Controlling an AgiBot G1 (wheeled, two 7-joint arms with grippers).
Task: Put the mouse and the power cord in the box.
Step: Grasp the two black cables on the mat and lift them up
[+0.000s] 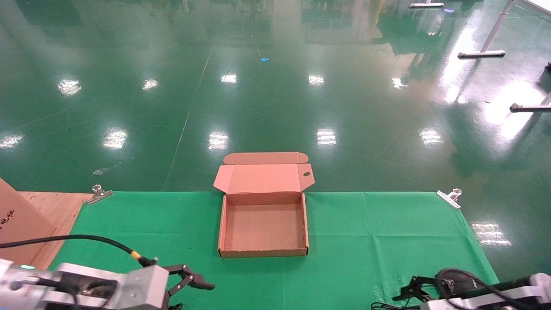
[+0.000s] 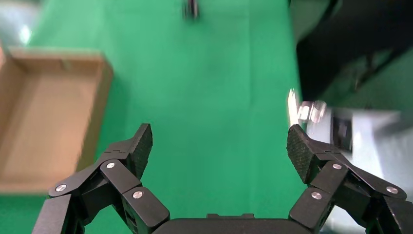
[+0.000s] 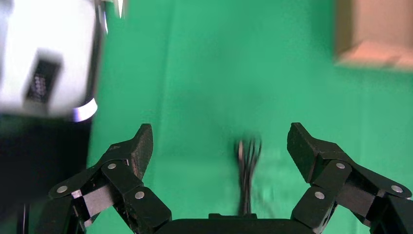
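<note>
Head cam: high, looks fwd and down over green cloth (image 1: pixel 366 241), box (image 1: pixel 263 224) centre, floor beyond. L wrist cam: close behind own fingers (image 2: pixel 139 146), faces across cloth (image 2: pixel 214 97), box (image 2: pixel 48 122) at edge. R wrist cam: same setup, low over cloth (image 3: pixel 204 87), box (image 3: pixel 375 34) in corner. Shared by all three: cloth and box.

Green cloth (image 1: pixel 379 241) covers the table, clipped at both far corners. The box (image 1: pixel 263 224), lid open, lies on it; the power cord (image 3: pixel 247 168) lies on it nearer than the box.
</note>
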